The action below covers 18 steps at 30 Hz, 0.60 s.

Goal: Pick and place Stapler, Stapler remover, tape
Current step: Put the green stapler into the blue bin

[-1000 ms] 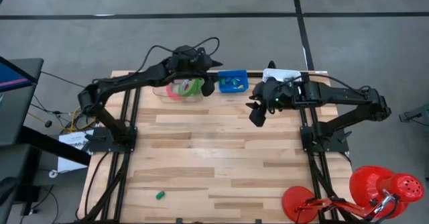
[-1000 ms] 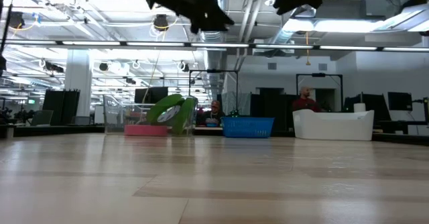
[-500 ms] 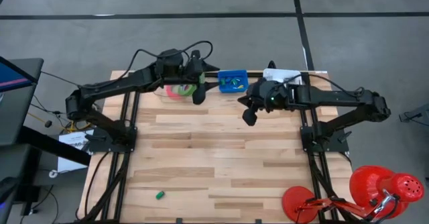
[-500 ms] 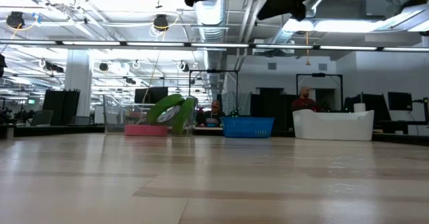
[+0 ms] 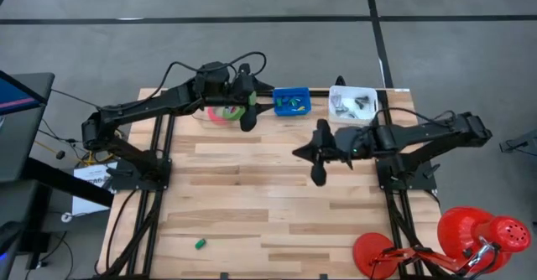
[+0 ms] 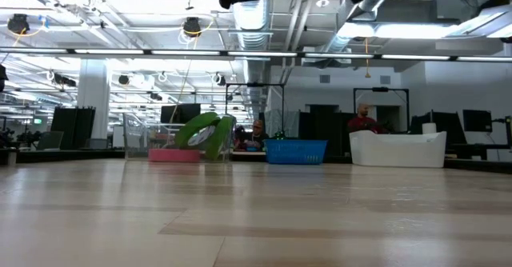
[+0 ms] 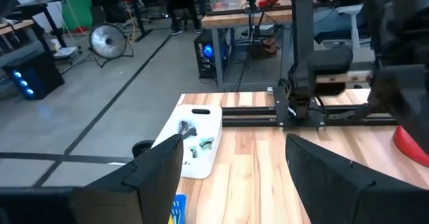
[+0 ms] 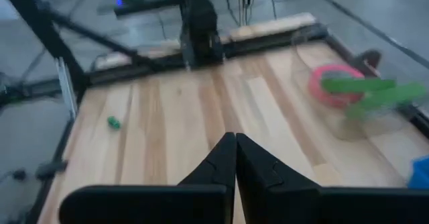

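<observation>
The tape (image 5: pixel 225 112) rolls sit in a clear bin at the tabletop's (image 5: pixel 252 196) far edge, partly hidden by the left gripper (image 5: pixel 247 117), jaws apart, empty. Right gripper (image 5: pixel 318 173) hovers mid-tabletop, jaws together, empty.

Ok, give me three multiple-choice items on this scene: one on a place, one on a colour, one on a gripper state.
1. Where is the small green piece?
A. near the table's front left corner
B. in the blue bin
C. beside the white tray

2. What colour is the bin between the tape and the white tray?
A. red
B. blue
C. yellow

3. The right gripper is:
A. open
B. shut, empty
C. shut on tape

Key: 1 A, it lies alone there in the high view. 2 B, plainly blue. 3 B, its fingers meet with nothing between.
</observation>
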Each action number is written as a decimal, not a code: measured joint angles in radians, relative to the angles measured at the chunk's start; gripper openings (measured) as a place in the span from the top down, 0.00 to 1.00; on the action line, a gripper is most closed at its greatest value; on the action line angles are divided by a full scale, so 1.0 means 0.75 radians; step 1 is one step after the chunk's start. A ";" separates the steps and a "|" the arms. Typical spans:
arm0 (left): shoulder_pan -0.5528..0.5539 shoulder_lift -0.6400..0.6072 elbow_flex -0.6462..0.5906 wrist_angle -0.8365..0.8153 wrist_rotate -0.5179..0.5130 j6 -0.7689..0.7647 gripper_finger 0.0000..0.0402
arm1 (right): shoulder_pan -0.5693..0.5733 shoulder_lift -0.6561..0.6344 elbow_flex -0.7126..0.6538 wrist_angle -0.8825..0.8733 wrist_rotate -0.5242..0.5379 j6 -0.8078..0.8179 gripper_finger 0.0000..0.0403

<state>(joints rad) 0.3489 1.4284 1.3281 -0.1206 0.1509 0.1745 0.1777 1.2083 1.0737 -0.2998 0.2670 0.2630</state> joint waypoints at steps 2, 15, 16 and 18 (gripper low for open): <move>0.000 -0.002 0.000 -0.004 0.000 0.000 0.37 | 0.013 -0.031 -0.004 -0.044 0.024 0.001 1.00; 0.000 -0.005 0.000 -0.005 -0.001 0.003 0.37 | -0.085 -0.456 -0.527 0.261 0.027 -0.002 1.00; 0.000 -0.005 0.000 -0.005 -0.001 0.004 0.37 | -0.096 -0.495 -0.573 0.268 0.026 -0.006 1.00; 0.000 -0.005 0.000 -0.005 -0.001 0.001 0.37 | -0.123 -0.564 -0.650 0.305 -0.016 -0.013 1.00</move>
<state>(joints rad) 0.3489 1.4250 1.3281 -0.1246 0.1505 0.1753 0.0853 0.7850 0.5862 -0.0709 0.2552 0.2532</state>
